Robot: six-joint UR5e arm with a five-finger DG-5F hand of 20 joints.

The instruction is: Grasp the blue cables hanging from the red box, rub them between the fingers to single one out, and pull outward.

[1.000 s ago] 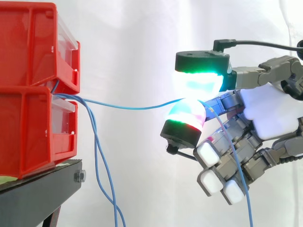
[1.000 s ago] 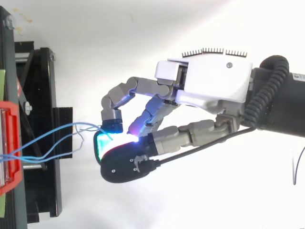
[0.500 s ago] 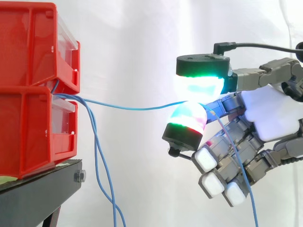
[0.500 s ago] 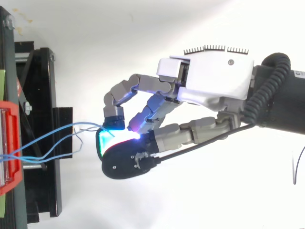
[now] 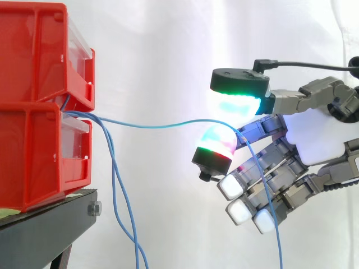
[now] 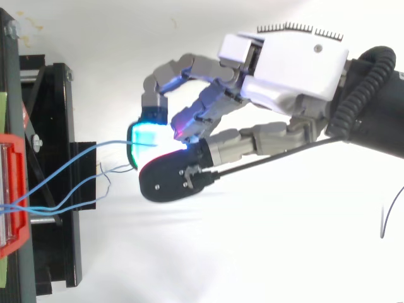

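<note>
Two stacked red boxes (image 5: 33, 101) stand at the left on a black stand (image 5: 50, 224). Thin blue cables (image 5: 115, 185) come out between the boxes and hang down in loops. One blue cable (image 5: 157, 125) runs level to the right, passes between two glowing pads, and drops past the curled fingers. My hand (image 5: 314, 134) comes in from the right, shut on that one cable between a green-cyan pad above and a red-green pad below. From above, the hand (image 6: 290, 63) holds the cable partway along, and the other cables (image 6: 63, 189) lie loose near the red box (image 6: 12, 196).
A white curtain backs the scene. The black stand (image 6: 50, 126) reaches out at the left, under the cables. Open space lies between the boxes and my hand.
My hand has tilted and shifted sideways, toward the top edge of the top view, taking the held cable with it. The two pads look slightly further apart, and the cable now arches a little.
</note>
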